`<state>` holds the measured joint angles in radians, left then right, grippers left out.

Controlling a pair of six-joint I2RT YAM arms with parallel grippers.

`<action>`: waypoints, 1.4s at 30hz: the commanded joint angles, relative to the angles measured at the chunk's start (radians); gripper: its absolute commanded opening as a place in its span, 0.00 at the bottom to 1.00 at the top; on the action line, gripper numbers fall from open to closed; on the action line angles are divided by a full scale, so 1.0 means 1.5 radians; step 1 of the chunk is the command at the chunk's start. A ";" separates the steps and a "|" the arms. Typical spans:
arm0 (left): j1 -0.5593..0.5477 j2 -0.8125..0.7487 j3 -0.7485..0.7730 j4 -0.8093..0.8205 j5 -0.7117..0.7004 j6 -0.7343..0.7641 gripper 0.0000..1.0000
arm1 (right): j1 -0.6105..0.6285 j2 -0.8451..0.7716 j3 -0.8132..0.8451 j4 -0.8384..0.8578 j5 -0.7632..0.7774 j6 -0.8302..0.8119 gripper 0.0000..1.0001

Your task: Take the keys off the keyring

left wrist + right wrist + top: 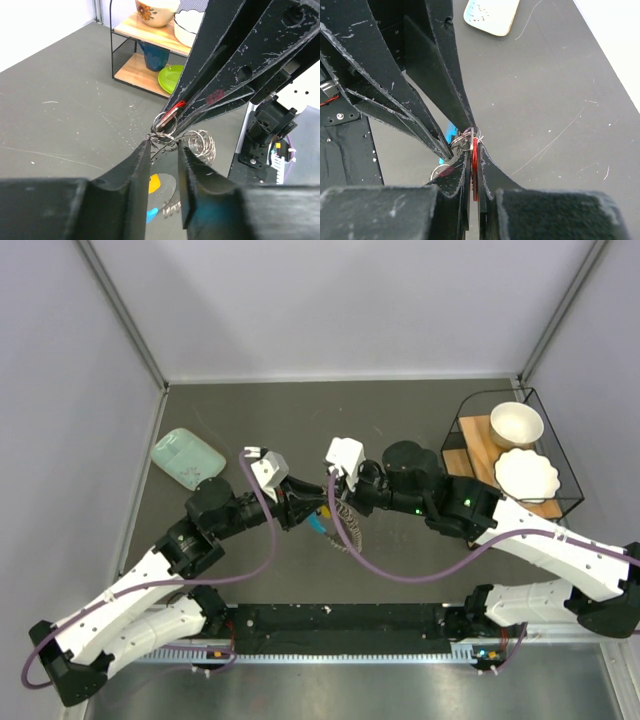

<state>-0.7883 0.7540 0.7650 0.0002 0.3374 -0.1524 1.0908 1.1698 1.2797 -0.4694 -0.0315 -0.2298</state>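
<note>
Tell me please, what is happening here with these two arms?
Both arms meet above the table. The right pincer is shut on a red key and holds it up in the air. The left pincer has its tips at the metal rings joined to that key, with a small gap between its fingers. Whether it pinches a ring is not clear. The red key looks attached, so the removal is not yet done.
</note>
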 commanded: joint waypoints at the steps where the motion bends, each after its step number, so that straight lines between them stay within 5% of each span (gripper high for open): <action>1: -0.002 -0.004 0.009 0.037 -0.042 0.007 0.24 | 0.001 -0.026 0.016 0.037 -0.017 0.015 0.00; 6: -0.002 -0.019 0.005 0.024 -0.049 0.010 0.00 | 0.001 -0.037 0.005 0.038 -0.010 0.012 0.00; 42: -0.002 -0.095 -0.040 0.027 -0.090 -0.002 0.01 | 0.001 -0.067 -0.048 0.073 -0.039 -0.018 0.00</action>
<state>-0.7994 0.6048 0.6930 0.0082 0.2707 -0.1623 1.0908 1.1233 1.1973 -0.4145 -0.0845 -0.2352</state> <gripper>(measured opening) 0.009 0.020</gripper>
